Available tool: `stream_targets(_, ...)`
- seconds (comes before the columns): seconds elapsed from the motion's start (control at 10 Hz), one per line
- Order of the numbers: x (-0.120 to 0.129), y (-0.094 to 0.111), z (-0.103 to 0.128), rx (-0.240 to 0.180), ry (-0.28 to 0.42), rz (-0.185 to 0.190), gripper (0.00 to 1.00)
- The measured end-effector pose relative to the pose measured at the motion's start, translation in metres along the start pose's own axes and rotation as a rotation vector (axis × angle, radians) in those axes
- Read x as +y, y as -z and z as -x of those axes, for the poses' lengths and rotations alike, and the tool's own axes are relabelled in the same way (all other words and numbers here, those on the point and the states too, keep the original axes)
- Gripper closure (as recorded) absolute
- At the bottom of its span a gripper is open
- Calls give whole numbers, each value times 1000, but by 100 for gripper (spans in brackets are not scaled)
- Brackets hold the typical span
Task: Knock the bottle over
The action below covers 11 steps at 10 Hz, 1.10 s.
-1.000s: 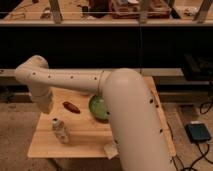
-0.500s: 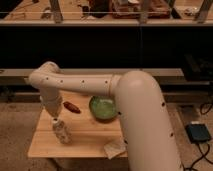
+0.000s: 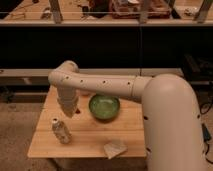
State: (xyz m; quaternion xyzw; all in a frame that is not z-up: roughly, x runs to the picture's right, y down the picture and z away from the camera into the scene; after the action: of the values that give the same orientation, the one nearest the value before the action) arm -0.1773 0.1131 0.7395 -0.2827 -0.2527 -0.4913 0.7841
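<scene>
The bottle [image 3: 61,131] is small and whitish with a mottled body and a white cap. It stands upright on the left part of the wooden table [image 3: 95,140]. My gripper [image 3: 69,110] hangs at the end of the beige arm, just above and to the right of the bottle, a short gap away from its cap. The arm reaches in from the right and covers part of the table behind it.
A green bowl [image 3: 104,107] sits in the middle of the table, right of the gripper. A crumpled pale packet [image 3: 115,148] lies near the front edge. A dark shelf unit stands behind the table. The floor is speckled carpet.
The arm has swung to the right and the elbow now sits farther right in view. The gripper has moved from left of the bottle to above and right of it. The red object is now hidden behind the arm.
</scene>
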Motion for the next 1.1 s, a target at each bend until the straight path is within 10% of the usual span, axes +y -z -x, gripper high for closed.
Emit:
stream_targets(0.3,-10,4,-19,31,16,16,85)
stream_targets(0.6,-52,18,-4,104,129,27,99)
stream_targets(1.1,-121,20,42,89,359,-56,100)
